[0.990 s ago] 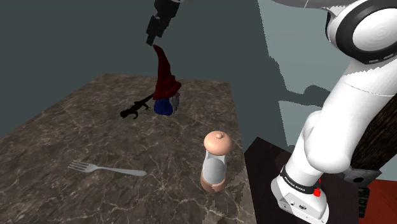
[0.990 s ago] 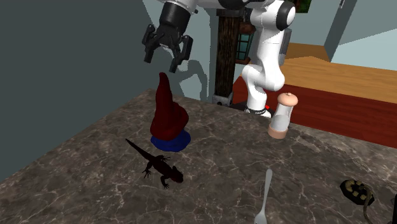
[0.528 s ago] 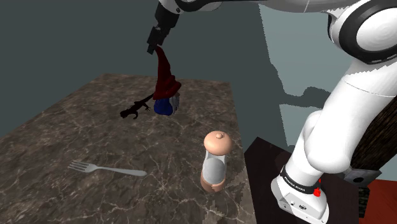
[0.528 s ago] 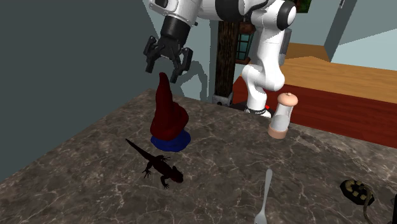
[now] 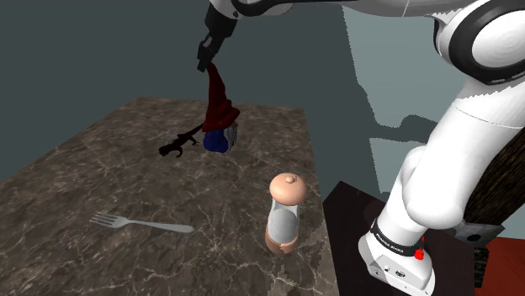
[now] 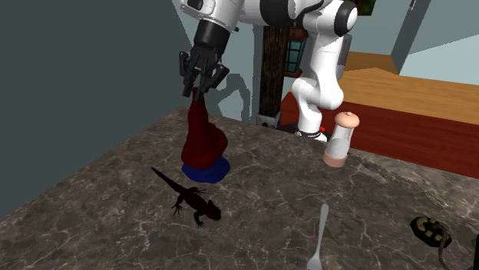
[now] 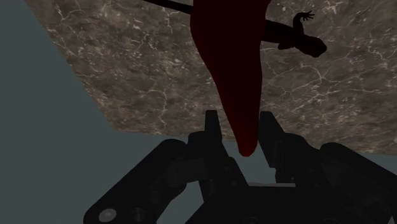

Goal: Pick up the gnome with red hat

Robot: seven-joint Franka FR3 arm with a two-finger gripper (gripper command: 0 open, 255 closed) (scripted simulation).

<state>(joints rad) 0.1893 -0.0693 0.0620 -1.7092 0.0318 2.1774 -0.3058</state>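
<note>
Shoulder view finds the gnome (image 5: 220, 105) standing on the brown marbled tabletop (image 5: 76, 189), near its far edge and about midway along it. The tall dark red hat rises to a narrow tip, and a blue and white body shows beneath the brim. From the second exterior view the gnome (image 6: 203, 142) shows its back: the red hat over a round blue base set flat on the tabletop (image 6: 269, 195).

The black gripper (image 5: 206, 66) comes down from above, its fingers drawn in around the hat's tip. In the wrist view the gripper (image 7: 240, 116) has one finger on each side of the red point, not yet clasping it.

A black lizard (image 6: 188, 199) lies on the stone just beside the gnome's base, on the side away from the arm. A tall grinder (image 5: 284, 214) with a rounded pink top stands near the tabletop's edge closest to the stand. A silver fork (image 5: 139, 224) lies flat, well apart from the gnome.
</note>
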